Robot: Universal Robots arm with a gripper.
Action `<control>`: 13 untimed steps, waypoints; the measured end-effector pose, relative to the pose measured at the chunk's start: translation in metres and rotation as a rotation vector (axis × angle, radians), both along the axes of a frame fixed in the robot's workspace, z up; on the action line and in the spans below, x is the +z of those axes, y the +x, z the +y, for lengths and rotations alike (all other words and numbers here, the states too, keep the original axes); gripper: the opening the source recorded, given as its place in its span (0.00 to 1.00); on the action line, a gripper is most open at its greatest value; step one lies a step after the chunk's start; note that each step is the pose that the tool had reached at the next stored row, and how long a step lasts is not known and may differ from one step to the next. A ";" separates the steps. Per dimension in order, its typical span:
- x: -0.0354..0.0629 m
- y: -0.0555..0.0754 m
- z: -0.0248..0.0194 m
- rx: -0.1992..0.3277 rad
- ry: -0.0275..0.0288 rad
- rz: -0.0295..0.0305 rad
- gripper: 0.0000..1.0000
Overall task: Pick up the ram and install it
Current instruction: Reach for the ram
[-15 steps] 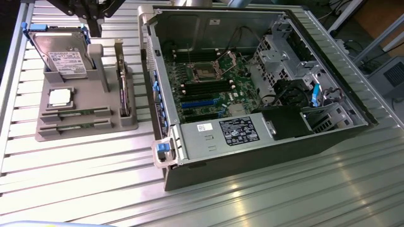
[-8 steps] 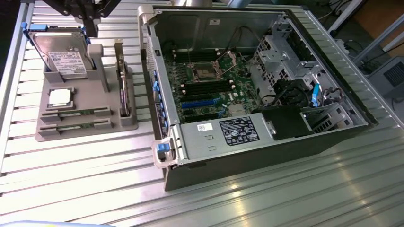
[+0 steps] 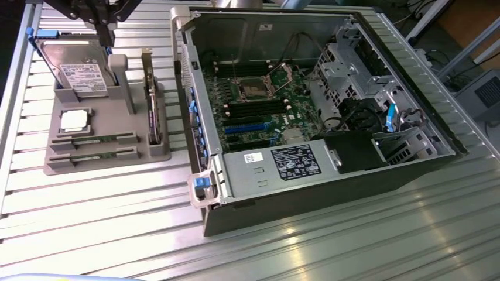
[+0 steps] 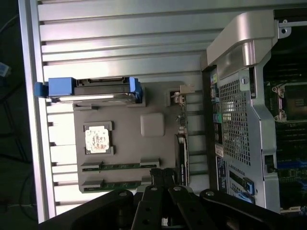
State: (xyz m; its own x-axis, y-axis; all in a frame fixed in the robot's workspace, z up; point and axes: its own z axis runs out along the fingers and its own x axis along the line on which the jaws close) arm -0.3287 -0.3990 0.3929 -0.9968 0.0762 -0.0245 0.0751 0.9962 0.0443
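Observation:
Two ram sticks, thin green boards, lie side by side in slots at the front of a grey holder: one ram stick and a second ram stick. My gripper hangs high above the holder's right part, nearer the sticks' right ends than the hard drive. Its fingers are shut together with nothing between them. The open computer case lies to the exterior view's right, and its motherboard shows dark memory slots beside the processor socket.
The holder also carries a hard drive with blue rails, a square silver processor and an upright dark expansion card. The case wall rises close beside the holder. Everything rests on a ribbed metal table.

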 end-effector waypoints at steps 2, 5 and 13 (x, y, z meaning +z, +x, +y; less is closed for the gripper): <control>0.0000 -0.003 0.0000 0.000 0.0000 0.0000 0.10; -0.0001 -0.007 0.0000 0.000 0.0000 0.0000 0.10; -0.0002 -0.018 0.0000 0.000 0.0000 0.0000 0.10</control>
